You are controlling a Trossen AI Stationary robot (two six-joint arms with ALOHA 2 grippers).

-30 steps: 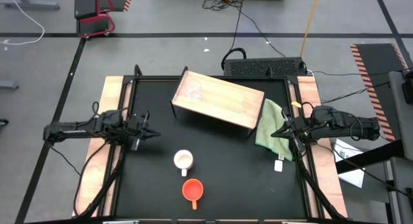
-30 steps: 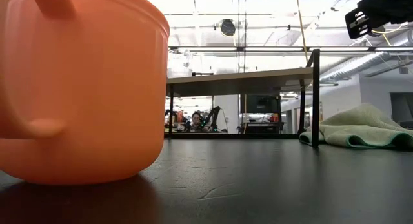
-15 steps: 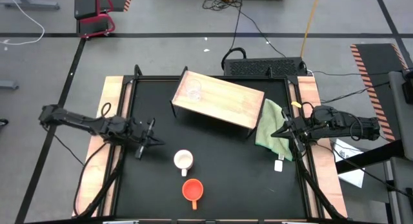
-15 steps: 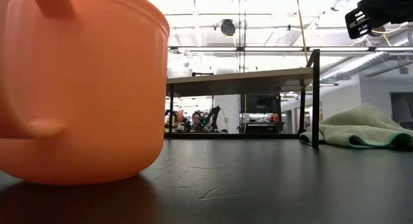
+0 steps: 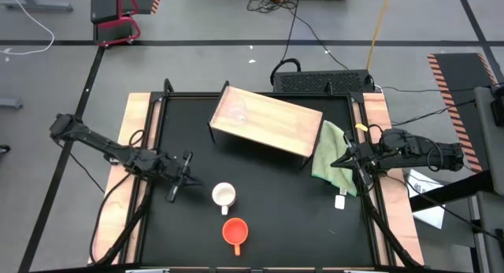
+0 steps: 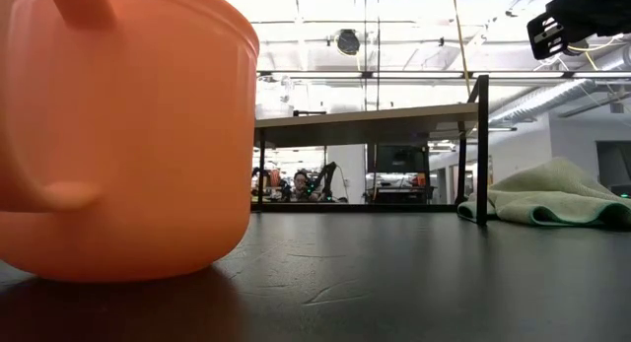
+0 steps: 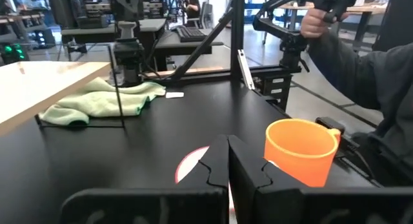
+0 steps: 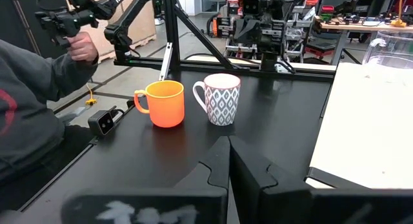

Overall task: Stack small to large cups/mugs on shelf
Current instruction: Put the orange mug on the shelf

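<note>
Two mugs [image 5: 224, 195] stand on black table [image 5: 276, 218].

Grey floor [image 5: 197, 21], perhaps workbenches [image 8: 361, 20] behind

The black counter [image 5: 260, 202] carries the shelf [image 5: 272, 125], set at an angle toward its far edge. On the shelf's left end stands what looks like a small clear cup [image 5: 237, 110], hard to make out. Directly on the counter stand the white patterned mug [image 5: 224, 195] and, just nearer the front edge, the orange mug [image 5: 235, 231]. A green cloth [image 5: 328, 153] lies beside the shelf's right end.
</note>
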